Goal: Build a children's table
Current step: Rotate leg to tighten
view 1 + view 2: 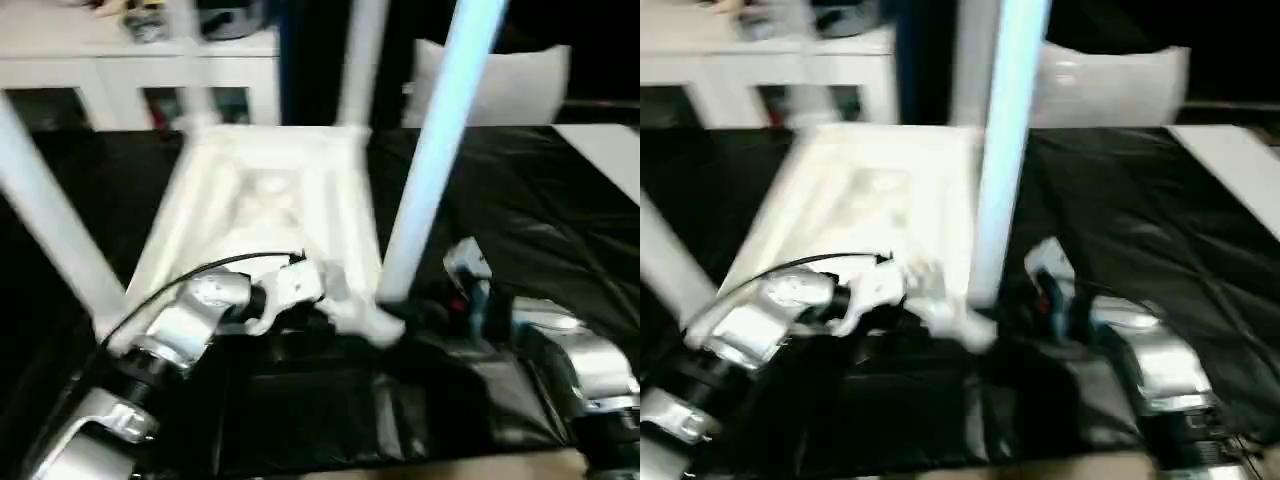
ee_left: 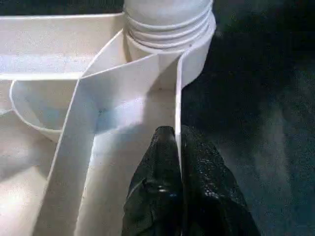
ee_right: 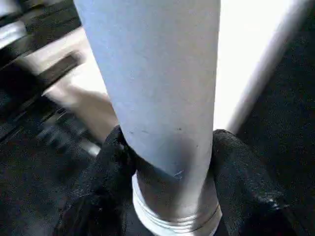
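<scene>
The left gripper [image 2: 178, 162] pinches the tabletop's thin side wall [image 2: 178, 98] shut between its fingers. The right gripper [image 3: 167, 167] clamps a white leg [image 1: 435, 160] just above its threaded end. The upturned tabletop [image 1: 270, 200], legs up, fills the centre frame on black cloth [image 1: 540, 200].

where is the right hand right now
In the head views it sits low on the right, the right hand closed around the near right leg, just above its corner socket.
</scene>
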